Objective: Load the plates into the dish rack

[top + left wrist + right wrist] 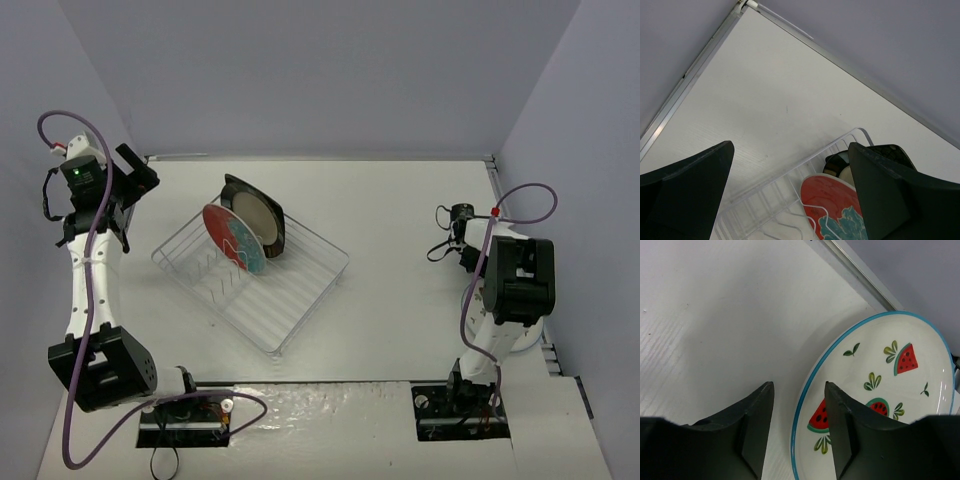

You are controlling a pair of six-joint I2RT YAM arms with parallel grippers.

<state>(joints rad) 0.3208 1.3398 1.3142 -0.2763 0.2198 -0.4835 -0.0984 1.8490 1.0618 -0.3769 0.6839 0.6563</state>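
The dish rack stands on the table's left half. Three plates stand on edge at its far end: a red-and-teal floral one, a beige one and a square black one. My left gripper hangs open left of the rack; its wrist view shows the rack and the red plate between wide-apart fingers. My right gripper straddles the blue rim of a white plate with red watermelon slices. One finger is over the plate and the other outside it, with gaps still showing.
The white plate lies flat near the table's right edge, close to the metal rail and grey wall. In the top view the right arm covers that spot. The rack's near rows of tines hold nothing.
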